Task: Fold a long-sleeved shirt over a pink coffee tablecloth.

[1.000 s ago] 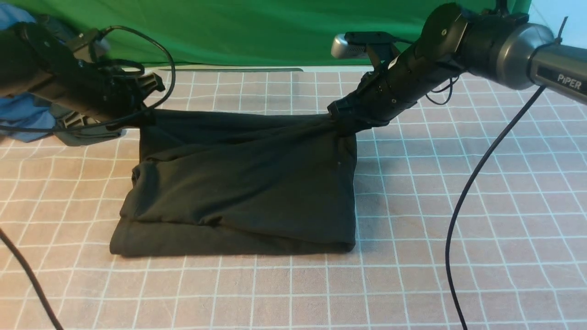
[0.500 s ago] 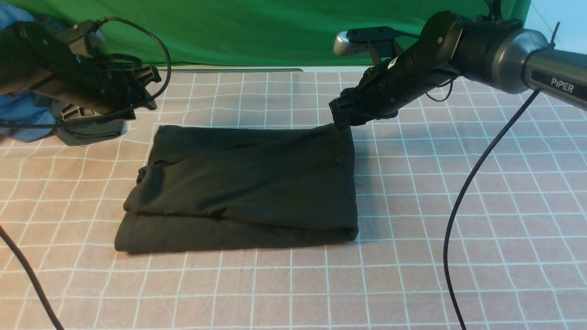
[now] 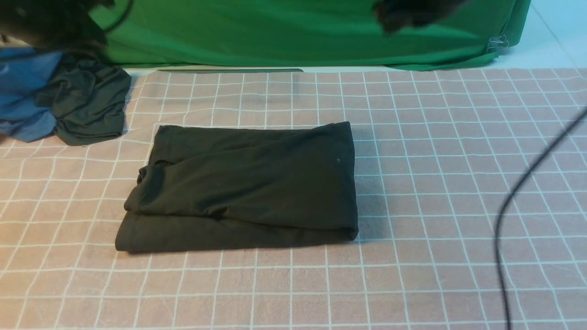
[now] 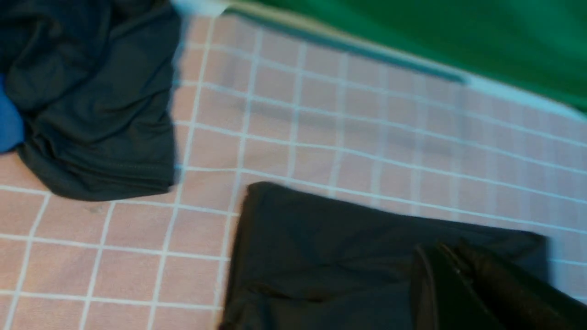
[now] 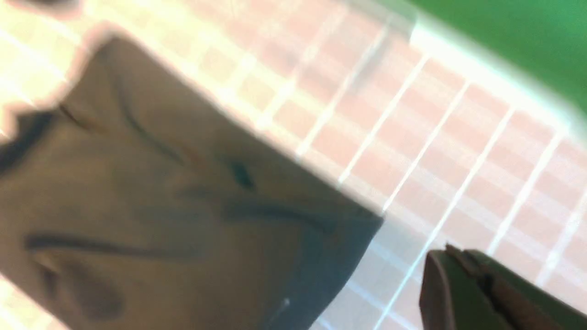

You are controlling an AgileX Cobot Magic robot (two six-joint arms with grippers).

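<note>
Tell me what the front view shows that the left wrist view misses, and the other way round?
Only the front view shows the whole folded long-sleeved shirt, the loose black cable on the robot's right and the clip on the green cloth. Only the left wrist view shows the left claw, shut and empty. Both share the shirt's far corner, the pink coffee tablecloth, the dark grey-green garment and the blue garment.

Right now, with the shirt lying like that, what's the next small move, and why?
Probably just park both arms. The shirt lies folded in a compact rectangle on the tablecloth, and both the left gripper and the right gripper are shut, empty and lifted clear.
</note>
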